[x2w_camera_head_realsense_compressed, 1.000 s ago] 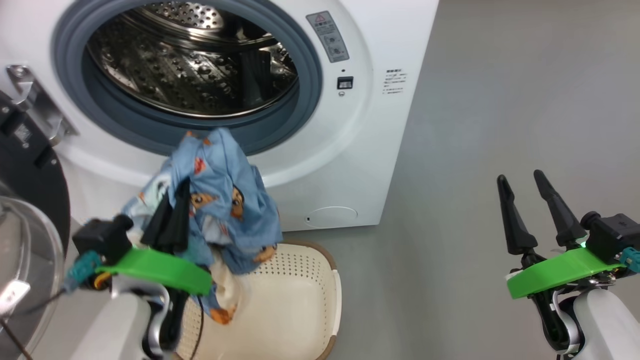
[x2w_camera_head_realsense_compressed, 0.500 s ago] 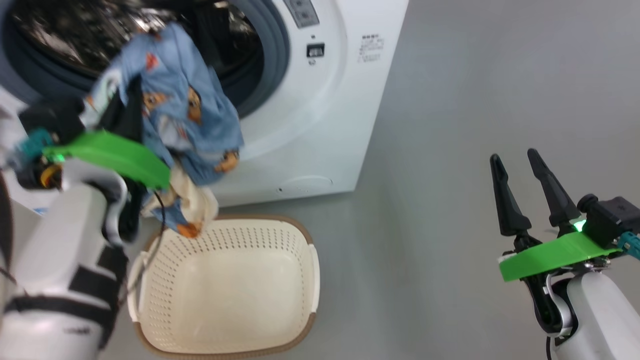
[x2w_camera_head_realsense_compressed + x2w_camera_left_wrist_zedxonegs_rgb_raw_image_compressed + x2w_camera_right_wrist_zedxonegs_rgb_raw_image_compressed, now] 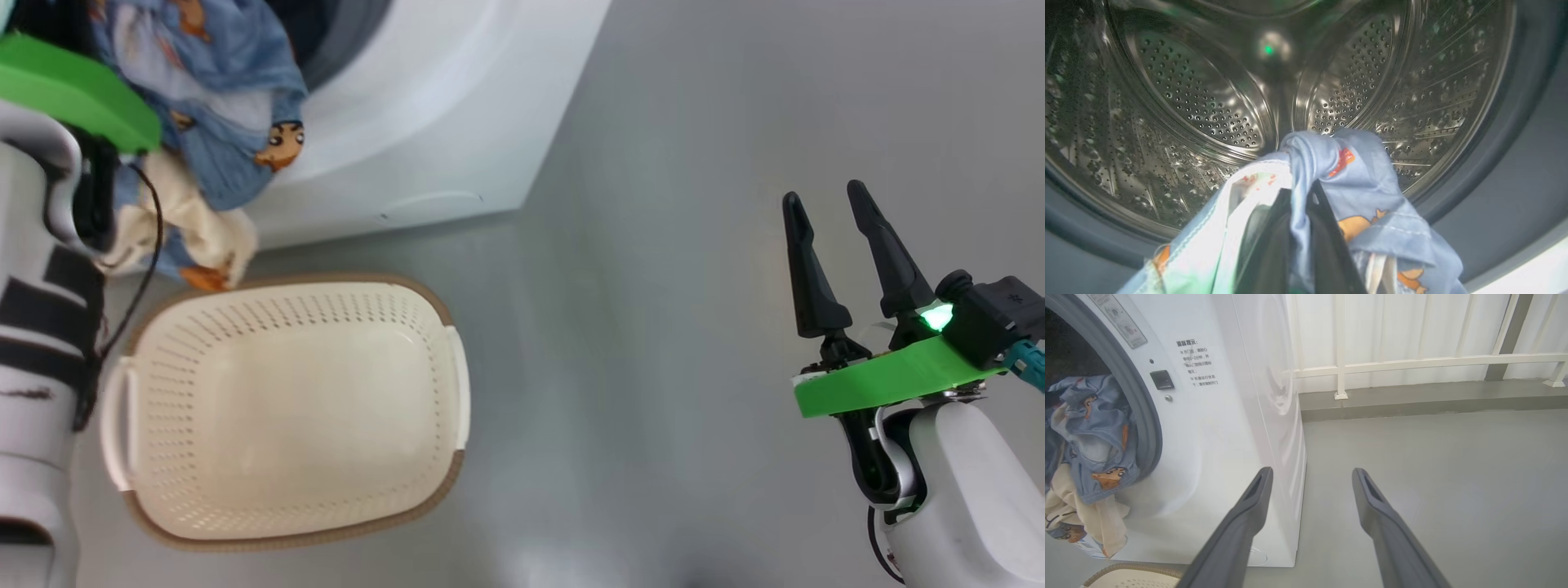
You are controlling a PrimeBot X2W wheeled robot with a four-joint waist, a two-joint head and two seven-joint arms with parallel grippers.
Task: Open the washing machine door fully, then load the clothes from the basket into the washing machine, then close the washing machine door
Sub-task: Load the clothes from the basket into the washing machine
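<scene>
Moved over from the empty cream perforated plastic basket (image 3: 286, 425), the left claw (image 3: 1300, 191) is clenching light blue bear-print clothes (image 3: 1355, 179) at the mouth of the steel drum (image 3: 1208, 106) of the white washing machine (image 3: 424, 122); right claw (image 3: 823, 196) is idling, released

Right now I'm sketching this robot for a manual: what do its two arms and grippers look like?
Both the right gripper and left gripper have two long tapered dark fingers. Each sits on a bright green flat plate atop a glossy white forearm. The right carries a black camera block with a teal connector; the left forearm wears black straps beside a thin black cable.
</scene>
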